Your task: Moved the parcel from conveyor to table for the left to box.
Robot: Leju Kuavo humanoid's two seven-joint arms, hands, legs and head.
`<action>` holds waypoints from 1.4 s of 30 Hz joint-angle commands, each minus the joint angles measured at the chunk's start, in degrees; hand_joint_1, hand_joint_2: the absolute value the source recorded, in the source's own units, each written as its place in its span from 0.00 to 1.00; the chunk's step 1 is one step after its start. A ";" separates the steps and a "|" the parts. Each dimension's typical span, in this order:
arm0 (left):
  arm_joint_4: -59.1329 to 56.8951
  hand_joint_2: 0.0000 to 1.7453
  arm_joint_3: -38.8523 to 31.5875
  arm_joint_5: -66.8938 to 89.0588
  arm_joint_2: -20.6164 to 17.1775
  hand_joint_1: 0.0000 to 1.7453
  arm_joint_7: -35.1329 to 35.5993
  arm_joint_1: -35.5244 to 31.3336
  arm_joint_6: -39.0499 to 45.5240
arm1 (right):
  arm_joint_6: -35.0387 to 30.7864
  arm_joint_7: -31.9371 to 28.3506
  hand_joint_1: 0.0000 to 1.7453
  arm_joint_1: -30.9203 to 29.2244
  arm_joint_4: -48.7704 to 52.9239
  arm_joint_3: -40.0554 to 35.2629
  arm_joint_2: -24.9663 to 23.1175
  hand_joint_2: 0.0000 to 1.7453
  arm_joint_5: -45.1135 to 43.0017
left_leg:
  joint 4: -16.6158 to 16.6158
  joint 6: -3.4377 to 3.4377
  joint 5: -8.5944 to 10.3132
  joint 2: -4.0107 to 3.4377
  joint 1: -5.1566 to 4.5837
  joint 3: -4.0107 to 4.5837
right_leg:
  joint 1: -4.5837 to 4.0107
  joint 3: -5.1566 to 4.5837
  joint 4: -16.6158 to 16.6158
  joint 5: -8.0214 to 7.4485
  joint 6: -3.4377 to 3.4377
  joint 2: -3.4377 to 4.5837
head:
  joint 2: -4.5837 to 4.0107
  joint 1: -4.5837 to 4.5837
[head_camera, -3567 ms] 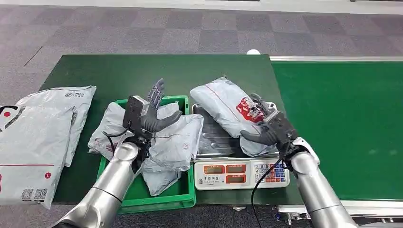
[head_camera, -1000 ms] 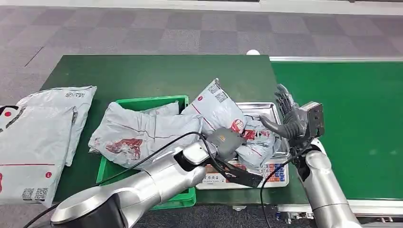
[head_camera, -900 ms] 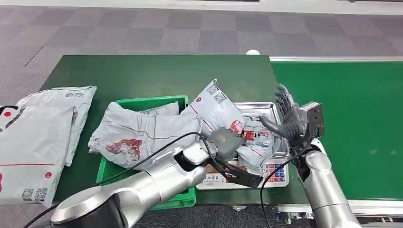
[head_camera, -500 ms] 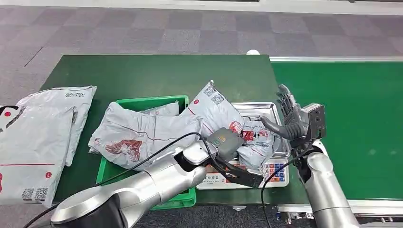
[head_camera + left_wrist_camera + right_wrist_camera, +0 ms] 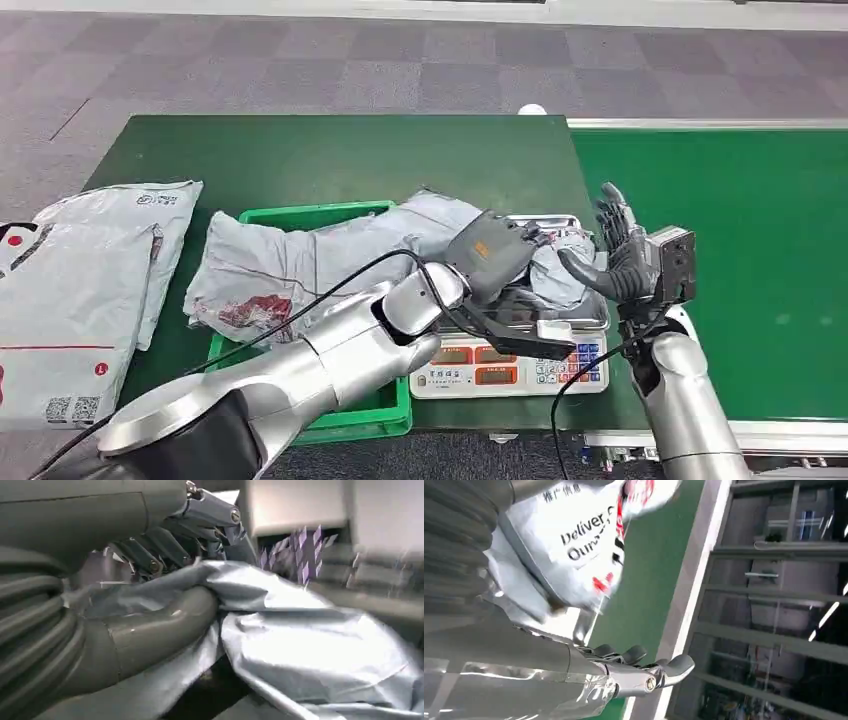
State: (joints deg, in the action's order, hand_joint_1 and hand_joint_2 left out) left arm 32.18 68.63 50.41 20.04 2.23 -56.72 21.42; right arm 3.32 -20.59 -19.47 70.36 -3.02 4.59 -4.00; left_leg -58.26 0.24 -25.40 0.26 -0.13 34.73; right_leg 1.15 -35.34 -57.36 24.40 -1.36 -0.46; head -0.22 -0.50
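At mid-frame, on the weighing scale (image 5: pixel 512 350), the grey parcel (image 5: pixel 425 222) is lying under the left hand (image 5: pixel 497 255), whose fingers are gripping its plastic; half a second ago they were open, so boxing is beginning, in my judgement. Right of it, the right hand (image 5: pixel 622 258) is standing spread, holding nothing. Leftward, the green crate (image 5: pixel 385 408) is waiting.

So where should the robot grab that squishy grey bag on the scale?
Probably the crumpled end of the parcel on the scale, from above: bunched folds give fingers something to pinch, as the left hand does now.
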 commanded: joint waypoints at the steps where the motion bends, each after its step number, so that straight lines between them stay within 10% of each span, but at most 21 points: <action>1: 4.26 1.00 -7.80 4.11 -2.13 1.00 0.51 -2.51 -0.55 | -0.02 0.30 0.00 -0.83 -1.56 2.38 0.66 1.00 -0.24 | 0.01 -0.03 -0.01 -0.04 0.01 -0.02 | -0.01 0.02 0.01 0.00 0.06 0.04 | 0.00 0.00; 22: 18.73 1.00 -19.97 21.43 -6.75 1.00 1.14 6.64 -3.59 | -1.15 1.19 0.00 6.45 7.00 5.96 -0.93 1.00 1.67 | 0.08 -0.07 -0.09 -0.14 0.04 -0.11 | -0.05 0.09 0.07 0.07 0.08 0.13 | 0.00 0.00; 23: 18.85 1.00 -21.15 30.75 -8.93 1.00 14.17 6.64 -7.00 | -4.60 2.29 0.00 8.65 8.89 7.64 -0.55 1.00 2.70 | 0.19 -0.11 -0.10 -0.21 0.09 -0.27 | -0.10 0.24 0.20 0.04 0.15 0.22 | 0.00 0.00; 34: 31.53 1.00 -36.33 39.53 -19.49 1.00 13.17 15.38 -9.75 | -0.17 2.72 0.00 17.52 17.82 15.74 -1.48 1.00 2.74 | 0.20 -0.11 -0.13 -0.21 0.05 -0.26 | -0.05 0.16 0.09 0.12 0.13 0.22 | 0.00 0.00; 42: 43.16 1.00 -34.58 39.59 -25.72 1.00 21.05 21.74 -15.89 | 0.35 3.36 0.00 22.26 22.54 18.54 -2.72 1.00 3.45 | 0.17 -0.11 -0.14 -0.14 0.06 -0.20 | -0.05 0.11 0.04 0.22 0.18 0.14 | 0.00 0.02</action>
State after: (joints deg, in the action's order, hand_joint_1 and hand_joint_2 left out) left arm 66.04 35.36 87.86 1.72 19.04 -39.75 10.55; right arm 3.10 -17.42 -0.98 88.50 10.16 4.81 -0.66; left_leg -58.17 0.19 -25.46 0.25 -0.09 34.74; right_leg 1.12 -35.38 -57.38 24.59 -1.28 -0.46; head -0.22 -0.48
